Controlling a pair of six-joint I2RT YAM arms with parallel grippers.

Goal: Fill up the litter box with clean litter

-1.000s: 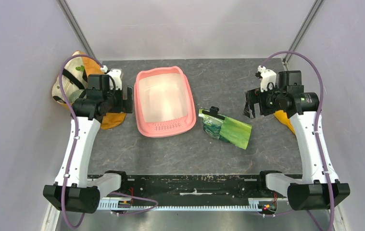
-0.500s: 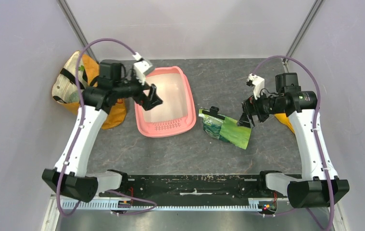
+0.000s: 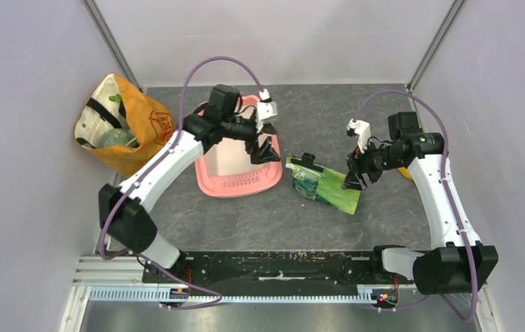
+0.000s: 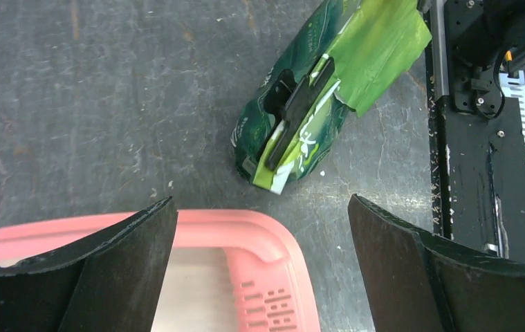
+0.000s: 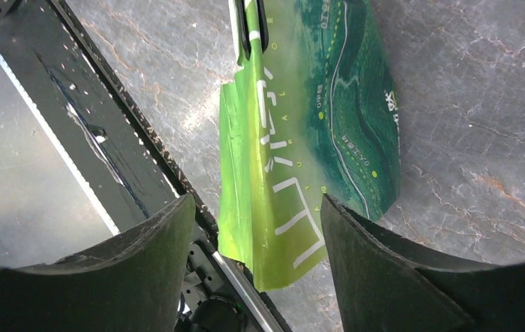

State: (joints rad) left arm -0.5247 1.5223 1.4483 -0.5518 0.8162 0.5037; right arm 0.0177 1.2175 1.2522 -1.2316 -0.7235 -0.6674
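Top external shows the litter box (image 3: 238,192) lying left of centre on the table (image 3: 398,104), its long axis running away from the arm bases and its slotted lip at the near short end. What we can see of its inside is pale and bare. No loose litter shows anywhere, so we judge it is sealed in the green foil bag (image 3: 325,185). That bag lies flat just beside the box's right near corner. Its long axis slants from the black clip (image 3: 306,162) at the end nearest the box down to a flat end pointing toward the right arm. The right gripper (image 3: 353,181) is the nearer of the 2 to that flat end and sits directly above it. In the right wrist view the right gripper (image 5: 258,200) has its jaws apart, and the bag (image 5: 321,138) stretches away lengthwise from between them, not pinched. The left gripper (image 3: 263,152) hangs over the box's right near corner with its jaws spread wide and nothing in them. In the left wrist view the box rim (image 4: 245,228) curves beneath the left gripper (image 4: 261,200). The bag (image 4: 301,117), with its clip (image 4: 297,114), lies a little beyond, apart from the rim. We judge that the coming move depends on the right jaws meeting the flat end across the bag's width while the clipped end faces the left gripper. An orange-tan fabric bag (image 3: 135,138) stands well apart at the far left.
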